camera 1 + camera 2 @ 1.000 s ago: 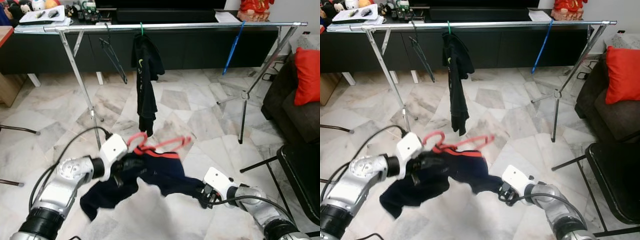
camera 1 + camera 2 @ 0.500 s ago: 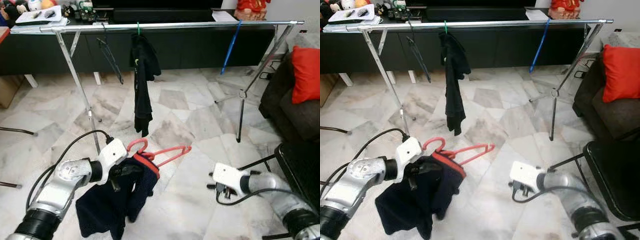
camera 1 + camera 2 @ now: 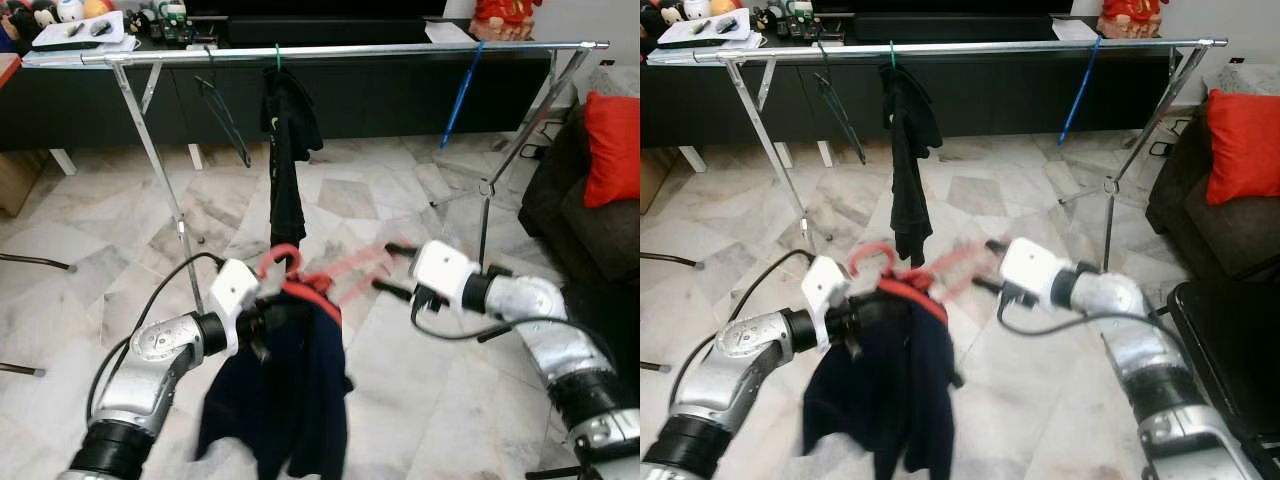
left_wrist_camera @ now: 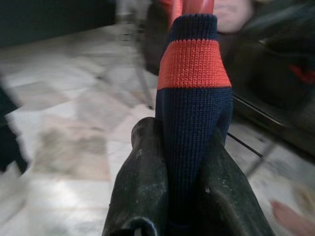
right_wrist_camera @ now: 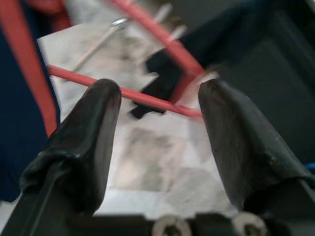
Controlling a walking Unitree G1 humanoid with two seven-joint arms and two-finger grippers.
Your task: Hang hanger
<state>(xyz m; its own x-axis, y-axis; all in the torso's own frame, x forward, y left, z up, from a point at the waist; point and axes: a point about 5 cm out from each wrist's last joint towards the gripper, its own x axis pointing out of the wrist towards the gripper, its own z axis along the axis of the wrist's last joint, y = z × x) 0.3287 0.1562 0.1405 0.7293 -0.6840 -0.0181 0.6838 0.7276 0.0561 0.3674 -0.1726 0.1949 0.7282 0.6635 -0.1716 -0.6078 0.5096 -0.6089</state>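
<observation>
A red hanger [image 3: 283,263] carries a navy garment [image 3: 290,400] with a red-striped knit edge [image 4: 193,64]. My left gripper [image 3: 262,318] is shut on that knit edge just under the hook, and the garment hangs below it above the floor. The hanger's right arm [image 3: 352,275] is blurred. My right gripper [image 3: 392,269] stands open at that arm, and the red bar [image 5: 147,96] passes between its fingers [image 5: 83,147] without being clamped. The silver rack rail [image 3: 380,48] runs across the back, above both grippers.
On the rail hang a black garment [image 3: 290,150], a black hanger [image 3: 225,115] and a blue hanger [image 3: 462,90]. Rack legs [image 3: 160,170] stand left and right. A dark sofa with a red cushion [image 3: 612,150] and a black seat [image 3: 1230,340] are at the right.
My right gripper let go of the garment's end and rose from near the floor to the hanger's right arm. My left gripper lifted hanger and garment, which now hangs straight down.
</observation>
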